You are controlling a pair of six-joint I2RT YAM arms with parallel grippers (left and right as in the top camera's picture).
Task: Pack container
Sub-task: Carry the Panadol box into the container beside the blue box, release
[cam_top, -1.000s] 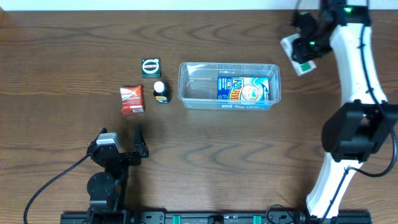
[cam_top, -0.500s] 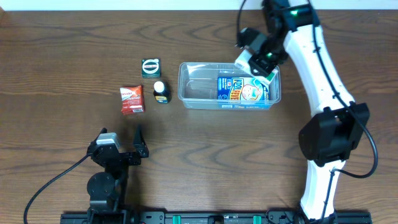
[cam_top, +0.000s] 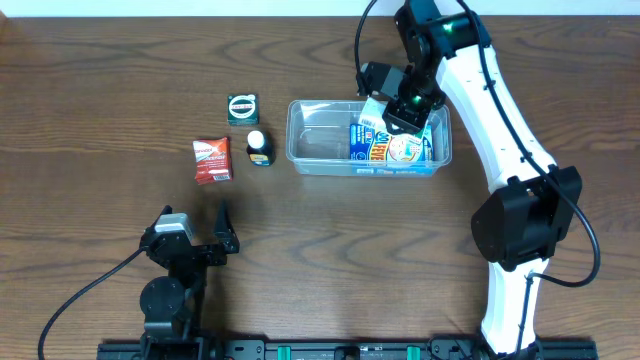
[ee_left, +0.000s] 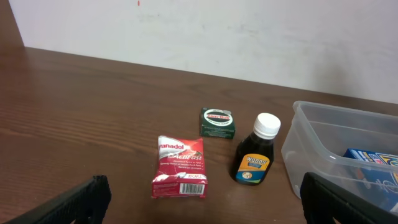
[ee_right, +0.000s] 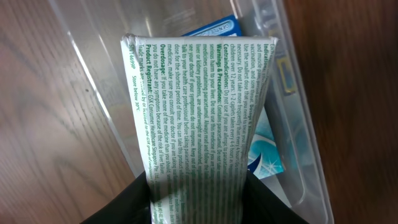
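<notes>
The clear plastic container sits at the table's middle, with a blue box lying in its right half. My right gripper is shut on a white box with green print and holds it above the container's far rim, over the blue box. The container also shows in the right wrist view and the left wrist view. My left gripper is open and empty near the front left, well short of the loose items.
Left of the container lie a red sachet, a small dark bottle with a white cap and a small green box. They also show in the left wrist view: sachet, bottle, green box.
My right arm has swung left from the far right corner, carrying the white box to above the container. The left arm has not moved.
</notes>
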